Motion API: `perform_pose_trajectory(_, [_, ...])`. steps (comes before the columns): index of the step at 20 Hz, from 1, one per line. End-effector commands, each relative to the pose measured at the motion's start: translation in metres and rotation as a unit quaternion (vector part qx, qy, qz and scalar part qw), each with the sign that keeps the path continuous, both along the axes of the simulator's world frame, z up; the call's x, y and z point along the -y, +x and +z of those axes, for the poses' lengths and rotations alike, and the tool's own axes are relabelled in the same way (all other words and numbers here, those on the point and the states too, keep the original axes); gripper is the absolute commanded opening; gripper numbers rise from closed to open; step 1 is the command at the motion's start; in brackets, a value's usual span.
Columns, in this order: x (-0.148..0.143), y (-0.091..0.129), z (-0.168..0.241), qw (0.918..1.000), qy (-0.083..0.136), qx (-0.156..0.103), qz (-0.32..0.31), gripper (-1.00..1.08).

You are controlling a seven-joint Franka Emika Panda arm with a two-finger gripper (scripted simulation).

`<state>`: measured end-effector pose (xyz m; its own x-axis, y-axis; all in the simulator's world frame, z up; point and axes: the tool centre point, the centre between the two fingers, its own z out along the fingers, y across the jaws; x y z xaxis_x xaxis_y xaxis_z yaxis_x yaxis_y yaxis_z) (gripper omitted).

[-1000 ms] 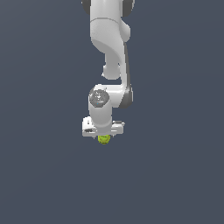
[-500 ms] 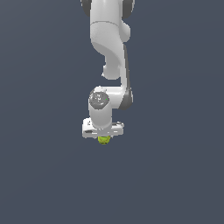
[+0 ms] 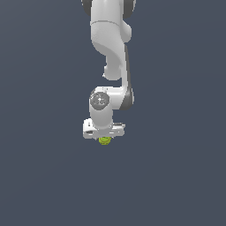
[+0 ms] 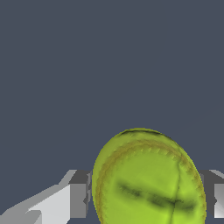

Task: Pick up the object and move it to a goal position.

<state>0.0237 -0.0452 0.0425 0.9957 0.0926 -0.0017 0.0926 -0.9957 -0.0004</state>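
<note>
The object is a small yellow-green ball (image 3: pixel 104 141) with dark seam lines, peeking out just below the white hand of the arm. In the wrist view the ball (image 4: pixel 148 179) fills the space between the two grey fingertips (image 4: pixel 78 194), touching both. My gripper (image 3: pixel 104 138) is shut on the ball, and the hand hides most of it in the exterior view.
Plain dark grey ground (image 3: pixel 176 176) lies all around. The white arm (image 3: pixel 110 53) comes down from the top of the exterior view. No goal marker shows.
The arm and the ball stay almost in the same spot across the frames; no clear movement shows.
</note>
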Motion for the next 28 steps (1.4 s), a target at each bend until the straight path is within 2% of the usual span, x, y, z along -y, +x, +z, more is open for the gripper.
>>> perform_pose_trajectory(1, [0.002, -0.002, 0.003, 1.0, 0.0, 0.001, 0.0, -1.0])
perform_pose_trajectory(10, [0.021, -0.031, 0.024, 1.0, 0.0, 0.001, 0.0, -1.0])
perform_pose_trajectory(22, [0.07, -0.103, 0.079, 1.0, 0.0, 0.001, 0.0, -1.0])
perform_pose_trajectory(28, [0.089, -0.131, 0.101, 1.0, 0.0, 0.001, 0.0, -1.0])
